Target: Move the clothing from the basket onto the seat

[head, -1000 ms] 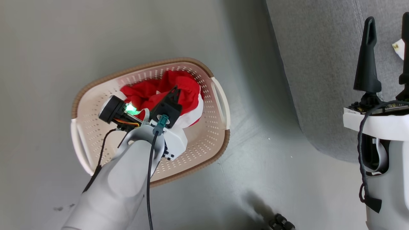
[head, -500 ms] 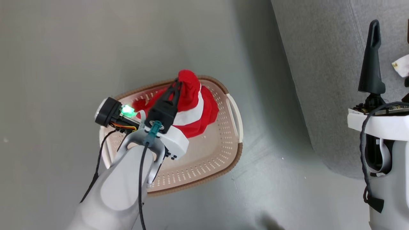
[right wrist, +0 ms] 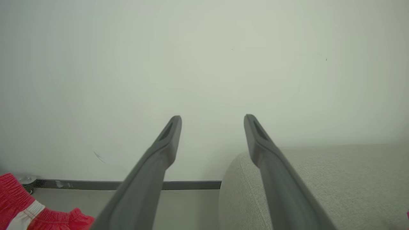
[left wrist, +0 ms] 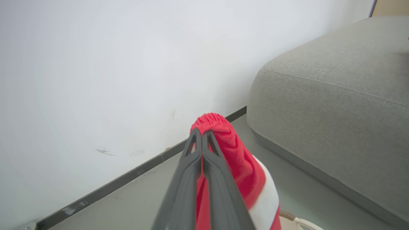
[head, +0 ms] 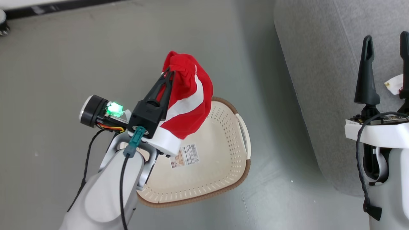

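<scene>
Red clothing [head: 188,111] hangs pinched in left end effector [head: 167,75] above basket [head: 220,127]; right end effector [head: 386,41] wide, empty. Risk: tip-only pinch slips mid-swing, dropping it short of seat [head: 319,64].

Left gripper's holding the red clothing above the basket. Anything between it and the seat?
Nothing visible. The clothing hangs from the shut left gripper over the basket; bare floor separates it from the seat. The open right gripper hovers farther right over the seat, beyond its near edge.

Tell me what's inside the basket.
A printed label lies on the floor of the basket. The held clothing and left gripper hide its left side, so anything there can't be seen.
</scene>
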You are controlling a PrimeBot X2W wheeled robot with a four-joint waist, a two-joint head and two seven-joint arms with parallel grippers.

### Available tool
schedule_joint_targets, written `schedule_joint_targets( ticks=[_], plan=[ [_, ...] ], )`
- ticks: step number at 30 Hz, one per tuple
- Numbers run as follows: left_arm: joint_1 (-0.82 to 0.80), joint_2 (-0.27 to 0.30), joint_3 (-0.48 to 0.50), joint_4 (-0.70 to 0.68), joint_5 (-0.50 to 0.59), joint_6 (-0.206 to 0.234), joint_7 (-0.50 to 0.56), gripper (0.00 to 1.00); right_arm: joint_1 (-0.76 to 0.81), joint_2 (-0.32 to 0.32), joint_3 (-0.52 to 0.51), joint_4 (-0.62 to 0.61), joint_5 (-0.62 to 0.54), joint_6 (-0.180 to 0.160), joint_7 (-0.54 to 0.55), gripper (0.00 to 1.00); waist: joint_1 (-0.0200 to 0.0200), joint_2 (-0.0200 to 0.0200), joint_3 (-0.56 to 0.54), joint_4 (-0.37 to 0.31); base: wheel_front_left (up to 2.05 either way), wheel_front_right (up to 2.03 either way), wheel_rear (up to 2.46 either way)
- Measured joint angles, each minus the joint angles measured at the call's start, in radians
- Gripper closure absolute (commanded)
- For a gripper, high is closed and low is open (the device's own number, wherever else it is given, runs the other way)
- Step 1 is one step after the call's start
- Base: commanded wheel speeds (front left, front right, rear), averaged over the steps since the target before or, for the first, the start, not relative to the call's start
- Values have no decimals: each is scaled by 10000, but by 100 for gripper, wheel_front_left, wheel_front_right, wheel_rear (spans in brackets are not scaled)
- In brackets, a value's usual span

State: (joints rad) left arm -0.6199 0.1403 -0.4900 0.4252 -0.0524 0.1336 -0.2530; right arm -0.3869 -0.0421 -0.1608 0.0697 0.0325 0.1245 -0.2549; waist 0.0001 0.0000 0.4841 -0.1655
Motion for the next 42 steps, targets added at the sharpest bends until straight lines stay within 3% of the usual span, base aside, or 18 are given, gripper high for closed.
schedule_joint_targets(
  ticks=[17, 33, 42],
  plan=[
    [513, 765, 211, -1333, -69, -123, -23, 100, 863, -69, 341, 571, -416, 0, 0, 0, 0, 0, -1776, 440, 0, 0, 0],
    [409, 1047, 151, -2401, -69, -750, -25, 100, 1988, -616, 1160, 1325, -562, 0, 119, 0, -1, 0, -3386, 694, 0, 0, 0],
    [-3, 1014, -142, -2922, -69, -1344, -25, 100, 2467, -725, 2265, 1881, 1009, 0, 431, 0, 0, 0, -4095, 760, 0, 0, 0]
  ],
)
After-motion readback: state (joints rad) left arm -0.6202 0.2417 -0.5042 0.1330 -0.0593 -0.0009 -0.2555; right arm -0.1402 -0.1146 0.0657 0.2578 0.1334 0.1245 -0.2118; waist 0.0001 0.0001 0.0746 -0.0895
